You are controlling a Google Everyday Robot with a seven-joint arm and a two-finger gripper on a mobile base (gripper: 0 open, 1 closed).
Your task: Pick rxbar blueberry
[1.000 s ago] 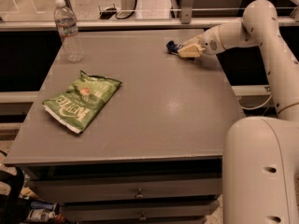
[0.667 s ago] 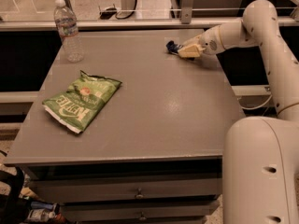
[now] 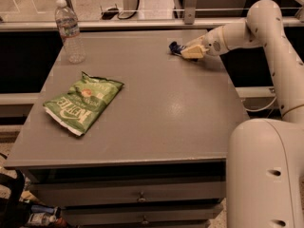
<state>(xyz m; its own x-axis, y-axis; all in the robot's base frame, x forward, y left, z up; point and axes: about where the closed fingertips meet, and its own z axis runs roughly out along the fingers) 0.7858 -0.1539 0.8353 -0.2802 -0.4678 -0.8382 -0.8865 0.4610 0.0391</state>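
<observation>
A: Where the arm reaches in over the table, what sits at its tip?

B: The gripper. It hangs low over the table's far right part, close to the back edge, and points left.

A: And the bar?

B: The bar lies on the table top at the gripper's left end. One dark blue end of the wrapper sticks out leftward past the cream tip, and the gripper covers the rest. I see no gap between the two.

A: Is the gripper clamped on it?

B: I cannot tell. The tip hides that part of the bar, so a grip may or may not be there.

A: Is the bar off the table?

B: It looks to be resting on the surface, though the covered part is hidden.

A: What else is on the table?

B: A green bag lies flat on the table's left half, towards the front and well apart from the bar. A bottle stands upright at the far left corner. The robot's white base stands just beside the front right corner.
</observation>
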